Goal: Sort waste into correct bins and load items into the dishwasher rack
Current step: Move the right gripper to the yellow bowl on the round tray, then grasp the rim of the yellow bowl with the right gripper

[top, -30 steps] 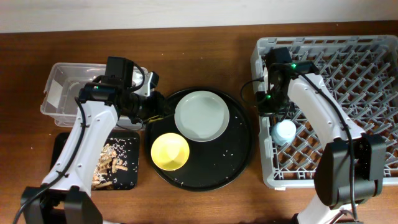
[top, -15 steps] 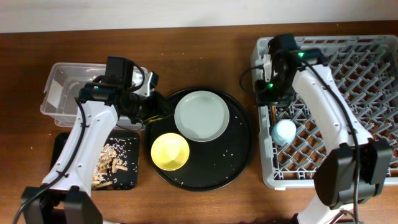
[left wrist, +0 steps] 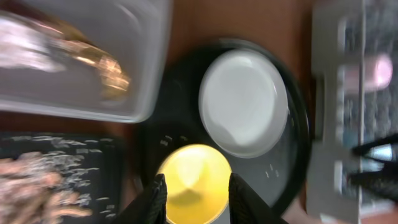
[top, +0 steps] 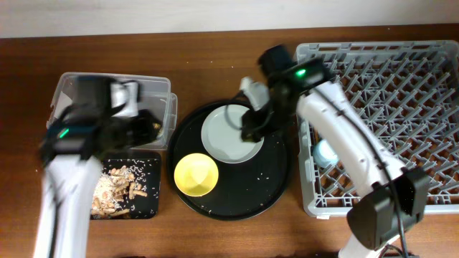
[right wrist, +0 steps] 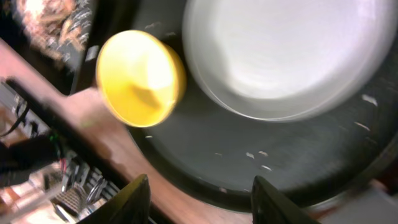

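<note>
Right gripper (right wrist: 199,198), jaws wide and empty, has swung from rack (top: 430,72) to plate (top: 222,140). Left gripper (left wrist: 199,199), narrowly parted and apparently empty, has withdrawn. Plate probably next.

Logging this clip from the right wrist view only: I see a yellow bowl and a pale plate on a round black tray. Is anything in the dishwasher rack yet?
Observer: Yes. Overhead, a small blue cup sits in the dishwasher rack, near its left edge.
Operator: Any other cup?
Observer: A pink cup shows in the rack too, blurred, in the left wrist view.
Operator: And the wrapper?
Observer: The gold-brown wrapper lies in the clear tub.
</note>
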Motion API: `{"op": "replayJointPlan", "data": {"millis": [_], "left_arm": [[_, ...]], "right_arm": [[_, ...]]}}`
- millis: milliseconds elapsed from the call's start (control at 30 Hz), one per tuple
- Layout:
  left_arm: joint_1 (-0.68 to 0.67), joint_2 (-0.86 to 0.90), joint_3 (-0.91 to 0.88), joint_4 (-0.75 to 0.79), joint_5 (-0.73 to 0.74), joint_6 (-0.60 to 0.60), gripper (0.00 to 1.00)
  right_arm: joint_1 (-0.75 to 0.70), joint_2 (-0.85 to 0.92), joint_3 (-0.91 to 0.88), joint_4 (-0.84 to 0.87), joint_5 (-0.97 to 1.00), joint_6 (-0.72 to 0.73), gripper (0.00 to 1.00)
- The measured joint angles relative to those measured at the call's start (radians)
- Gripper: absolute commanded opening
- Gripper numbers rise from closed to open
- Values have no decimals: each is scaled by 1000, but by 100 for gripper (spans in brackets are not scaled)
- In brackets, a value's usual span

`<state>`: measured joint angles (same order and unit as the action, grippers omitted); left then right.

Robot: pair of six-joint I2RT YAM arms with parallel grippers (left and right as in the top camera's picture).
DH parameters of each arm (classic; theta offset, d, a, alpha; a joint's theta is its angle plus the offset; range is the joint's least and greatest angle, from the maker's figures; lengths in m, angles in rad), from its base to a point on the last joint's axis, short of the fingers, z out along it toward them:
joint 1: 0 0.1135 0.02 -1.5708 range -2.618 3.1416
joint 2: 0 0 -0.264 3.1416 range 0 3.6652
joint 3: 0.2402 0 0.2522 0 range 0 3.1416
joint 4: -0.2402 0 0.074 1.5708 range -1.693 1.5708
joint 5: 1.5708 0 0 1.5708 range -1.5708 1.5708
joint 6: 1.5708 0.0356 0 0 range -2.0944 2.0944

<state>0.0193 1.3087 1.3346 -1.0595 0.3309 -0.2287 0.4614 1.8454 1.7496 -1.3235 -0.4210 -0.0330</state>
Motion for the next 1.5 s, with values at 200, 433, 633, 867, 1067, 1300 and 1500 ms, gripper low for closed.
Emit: {"op": "replayJointPlan", "data": {"millis": [200,433,633,867,1067,1300,1500], "left_arm": [[254,-216,1,-79,-124,-11,57],[332,-252,1,-154,-181,-17,99],[332,-252,1,-156,-187,-17,99],[332,-252,1,-156,-187,-17,99],[332,-252,1,-156,-187,-17,99],[332,-252,1,-156,-187,-17,99],[332,-252,1,-156,-187,-17,99]], "right_arm": [[227,0,0,130,1,37,52],[417,2,-31,276,181,179,56],[533,7,-137,414,299,269,99],[557,8,-209,481,306,296,45],[557,8,-245,553,316,299,33],[557,8,-379,727,317,299,34],[557,9,-482,839,319,298,35]]}}
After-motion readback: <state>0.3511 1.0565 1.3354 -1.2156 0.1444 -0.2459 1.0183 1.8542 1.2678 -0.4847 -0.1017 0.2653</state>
